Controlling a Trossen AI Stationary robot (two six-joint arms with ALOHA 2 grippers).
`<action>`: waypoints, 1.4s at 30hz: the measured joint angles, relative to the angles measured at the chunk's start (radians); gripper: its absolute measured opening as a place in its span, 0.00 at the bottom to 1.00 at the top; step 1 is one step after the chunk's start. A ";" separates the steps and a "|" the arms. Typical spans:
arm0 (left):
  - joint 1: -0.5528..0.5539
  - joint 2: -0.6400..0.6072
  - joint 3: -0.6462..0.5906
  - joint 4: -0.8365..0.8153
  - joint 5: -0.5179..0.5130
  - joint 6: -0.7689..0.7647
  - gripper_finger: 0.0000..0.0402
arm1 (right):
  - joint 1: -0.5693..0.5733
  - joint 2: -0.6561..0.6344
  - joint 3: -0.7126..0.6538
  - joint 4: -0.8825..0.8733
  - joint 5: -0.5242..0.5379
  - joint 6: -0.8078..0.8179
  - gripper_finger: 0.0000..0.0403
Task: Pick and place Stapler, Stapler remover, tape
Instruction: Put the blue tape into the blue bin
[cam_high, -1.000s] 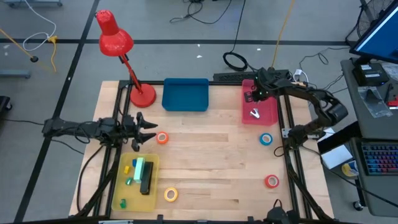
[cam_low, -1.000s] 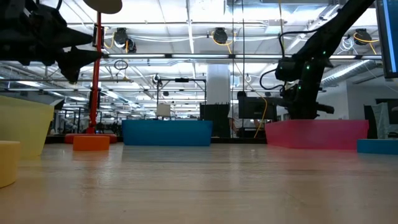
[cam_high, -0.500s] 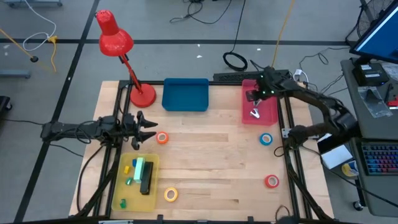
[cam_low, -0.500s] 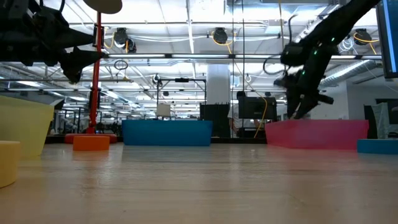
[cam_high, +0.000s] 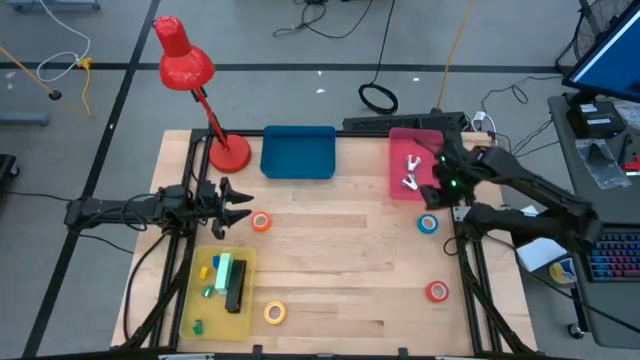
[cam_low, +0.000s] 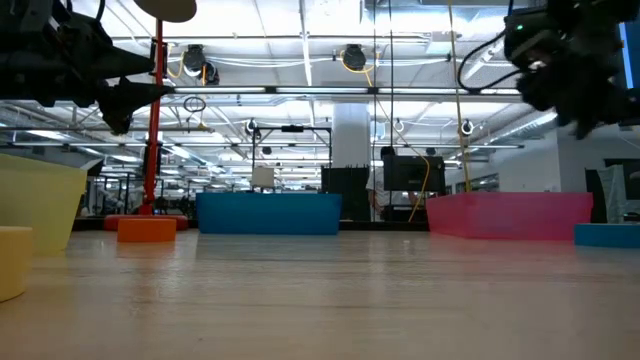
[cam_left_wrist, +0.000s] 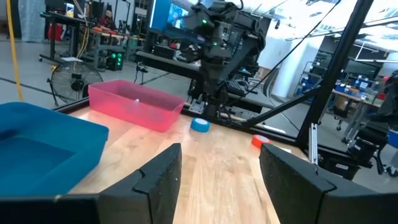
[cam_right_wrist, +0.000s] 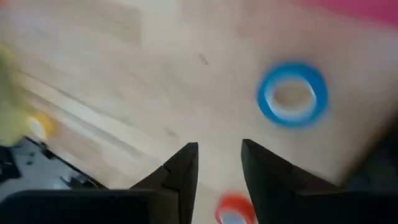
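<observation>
High view: right gripper (cam_high: 432, 196), fingers narrowly parted and empty, hovers above the blue ring-shaped tape roll (cam_high: 428, 223) right of centre; left gripper (cam_high: 243, 207) gapes wide at left.

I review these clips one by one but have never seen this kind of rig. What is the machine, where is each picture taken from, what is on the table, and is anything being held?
Two dark robot arms work at a wooden table. One camera looks straight down, one sits at table-top level, and one rides on each wrist.

On the table: a red lamp, a blue tray, a pink tray holding two staple removers, and a yellow tray holding a stapler. Four tape rolls lie loose: orange, yellow, blue, red.

The left gripper waits open near the orange roll. The right gripper hangs above the blue roll, fingers apart, holding nothing.
</observation>
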 joint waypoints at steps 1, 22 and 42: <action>0.000 0.000 0.000 -0.001 0.000 0.000 0.54 | 0.022 -0.010 0.000 -0.034 0.007 0.024 0.28; 0.000 0.000 0.000 -0.003 -0.001 0.011 0.54 | 0.337 0.011 -0.137 0.168 0.247 0.276 0.28; 0.000 0.000 0.000 -0.003 -0.003 -0.004 0.54 | 0.343 0.016 -0.414 0.422 0.259 0.354 0.28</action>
